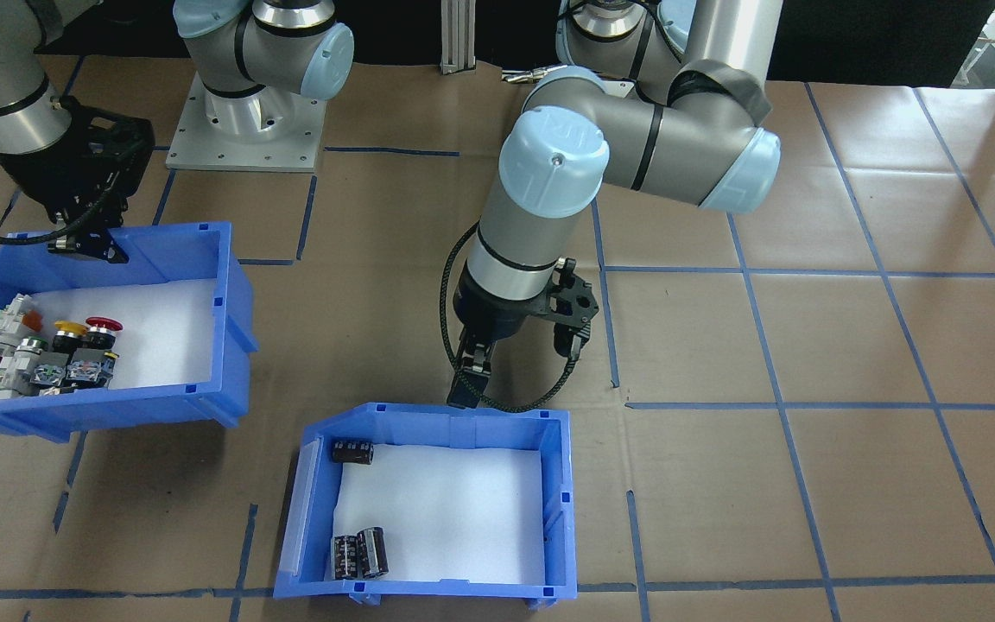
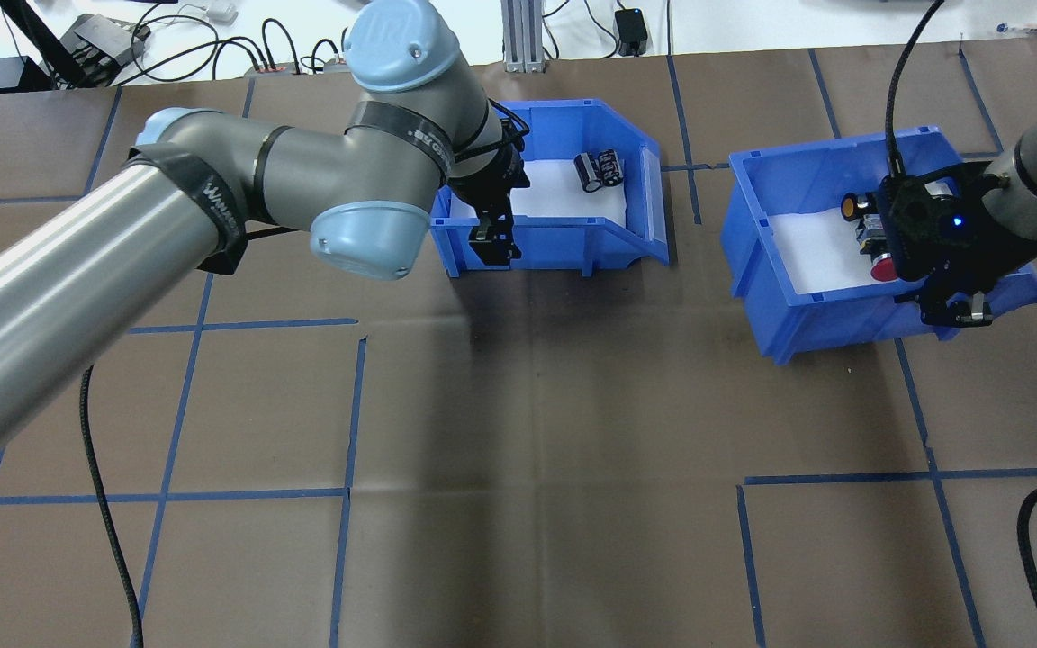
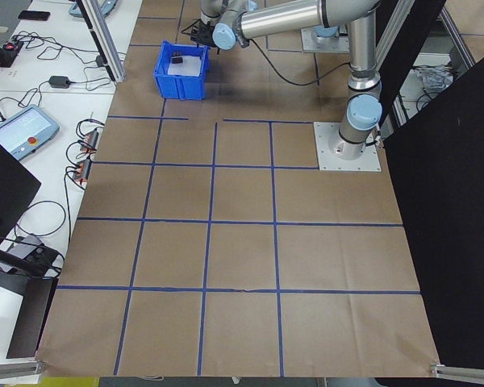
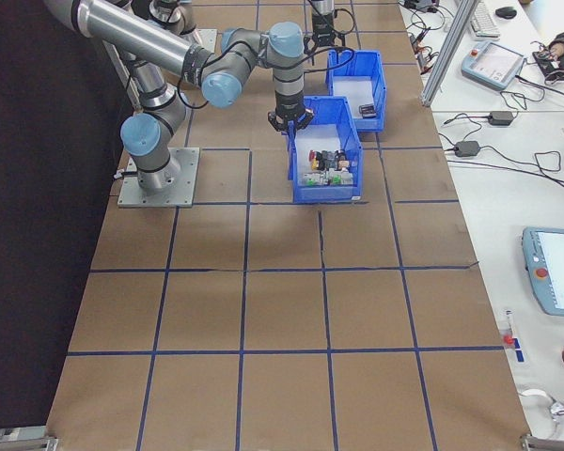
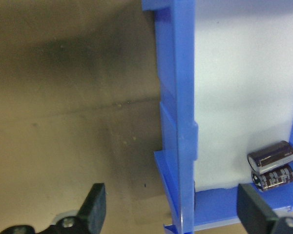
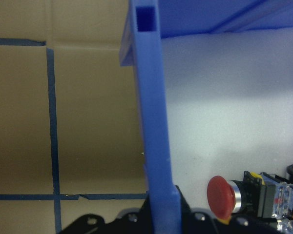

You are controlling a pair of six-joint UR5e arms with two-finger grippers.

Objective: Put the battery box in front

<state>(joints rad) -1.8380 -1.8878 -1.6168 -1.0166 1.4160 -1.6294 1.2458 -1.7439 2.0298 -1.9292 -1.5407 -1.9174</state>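
1. Nearest the operators' side, the battery box (image 1: 428, 505) rests flat on the brown paper-covered table (image 1: 808, 484), its white foam liner (image 1: 454, 510) carrying three small dark cylinders (image 1: 359, 553): one lies alone at one end and two lie side by side at the other.
2. Over the box's robot-side wall, the left gripper (image 5: 178, 212) hangs with its fingers (image 5: 95, 207) spread, one on each side of the blue wall.
3. Farther off, the switch bin (image 1: 100, 337) hangs tilted in the air, holding red and yellow push-buttons (image 1: 87, 328).
4. At that bin's back wall, the right gripper (image 2: 955, 310) appears clamped on the rim, though the fingertips are hidden.
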